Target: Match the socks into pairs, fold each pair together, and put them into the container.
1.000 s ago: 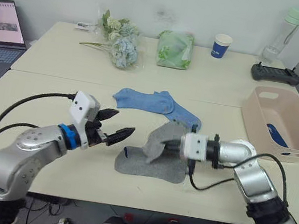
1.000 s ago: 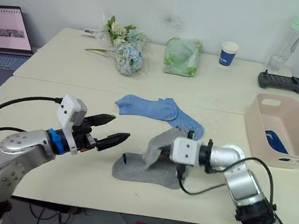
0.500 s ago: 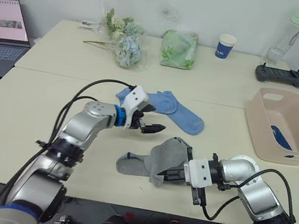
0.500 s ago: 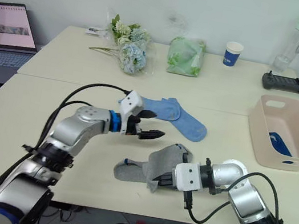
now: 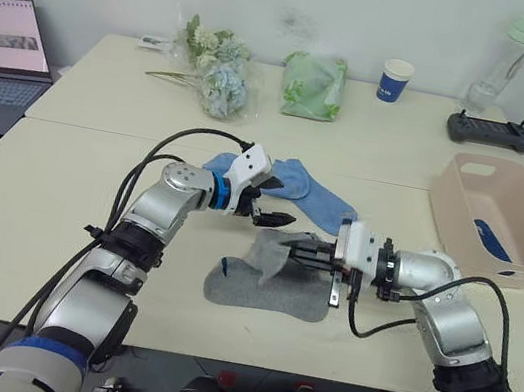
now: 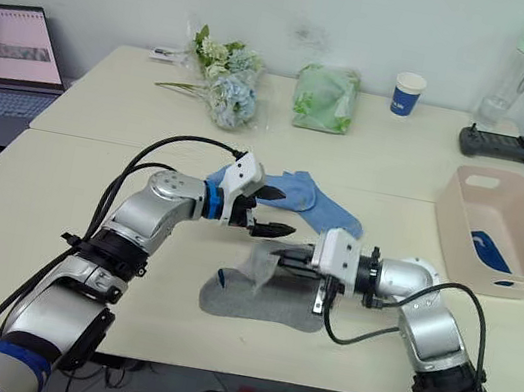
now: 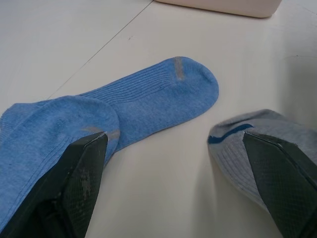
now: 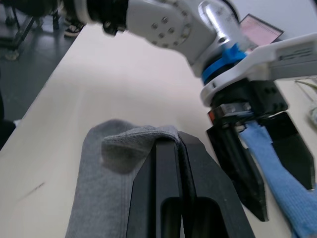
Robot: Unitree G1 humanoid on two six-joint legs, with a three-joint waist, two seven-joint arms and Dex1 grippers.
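I've got the right gripper (image 5: pixel 285 248) clamped on one grey sock (image 5: pixel 267 283), over the other, left gripper (image 5: pixel 274 216) jaws apart at 11 o'clock, ready to help.

No words or numbers can be read here. The blue paper cup (image 5: pixel 394 80) has a white mark on it, too small to read. The laptop (image 5: pixel 4 49) screen shows a page, but its writing is too tiny to read.
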